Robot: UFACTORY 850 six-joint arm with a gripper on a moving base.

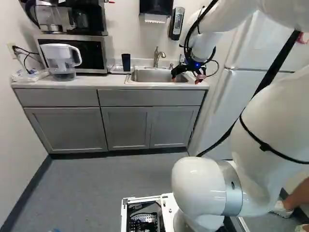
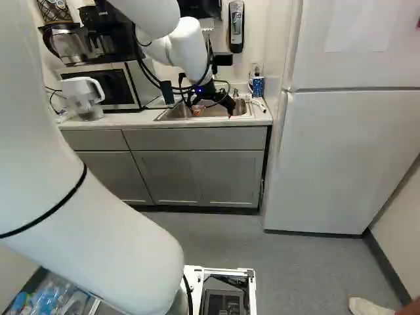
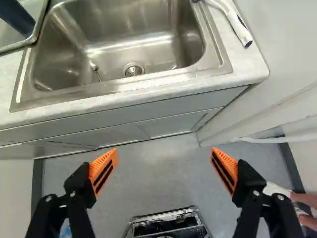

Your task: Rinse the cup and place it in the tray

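1. While the cup [image 1: 126,62] stands in the tray [image 3: 17,45] beside the sink [image 1: 145,76], likely set there to drain, I cannot tell whether it is rinsed.
2. My tool [image 3: 164,149] hangs near the sink's front, fingers wide and empty, leaving the cup free.
3. Placement looks complete; if so, I should withdraw clear of the faucet [image 1: 157,57].
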